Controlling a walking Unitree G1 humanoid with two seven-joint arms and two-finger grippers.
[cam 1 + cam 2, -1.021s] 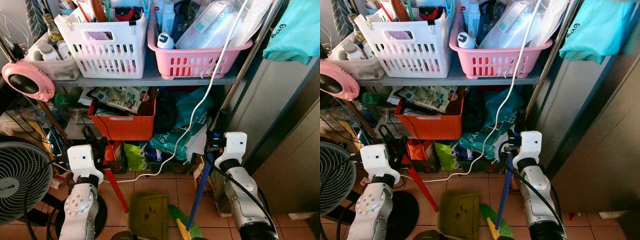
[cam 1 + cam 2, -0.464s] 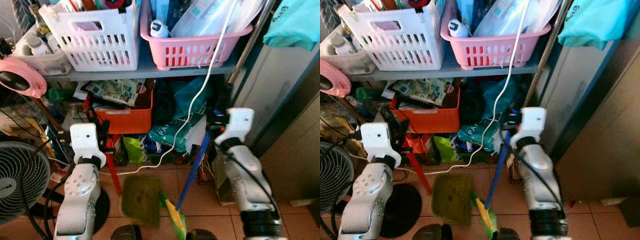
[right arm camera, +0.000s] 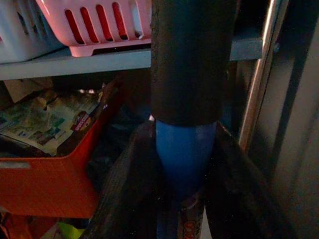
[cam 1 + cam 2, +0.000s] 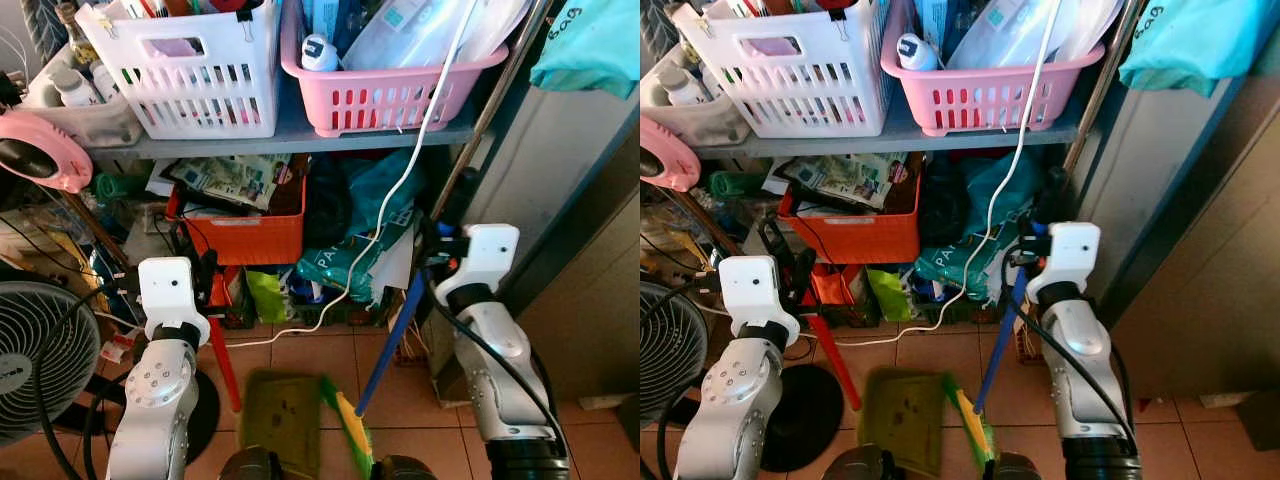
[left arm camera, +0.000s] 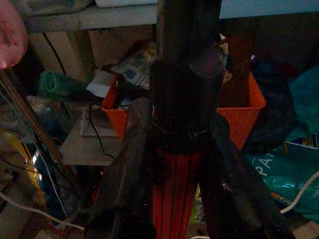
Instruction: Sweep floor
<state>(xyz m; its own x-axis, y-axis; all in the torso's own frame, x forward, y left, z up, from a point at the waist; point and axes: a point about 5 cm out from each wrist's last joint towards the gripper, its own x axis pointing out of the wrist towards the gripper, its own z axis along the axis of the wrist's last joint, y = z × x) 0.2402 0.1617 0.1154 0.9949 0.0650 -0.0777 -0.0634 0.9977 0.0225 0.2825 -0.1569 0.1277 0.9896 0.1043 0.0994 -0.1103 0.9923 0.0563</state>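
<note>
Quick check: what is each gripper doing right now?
Left gripper: shut on the red dustpan handle.
Right gripper: shut on the blue broom handle.

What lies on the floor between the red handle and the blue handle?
In the left eye view, a green dustpan lies on the tiles between the red handle and the blue handle, with the broom's green and yellow bristles beside it.

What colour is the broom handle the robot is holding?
Blue, with a black grip on top; the broom handle shows best in the right wrist view.
</note>
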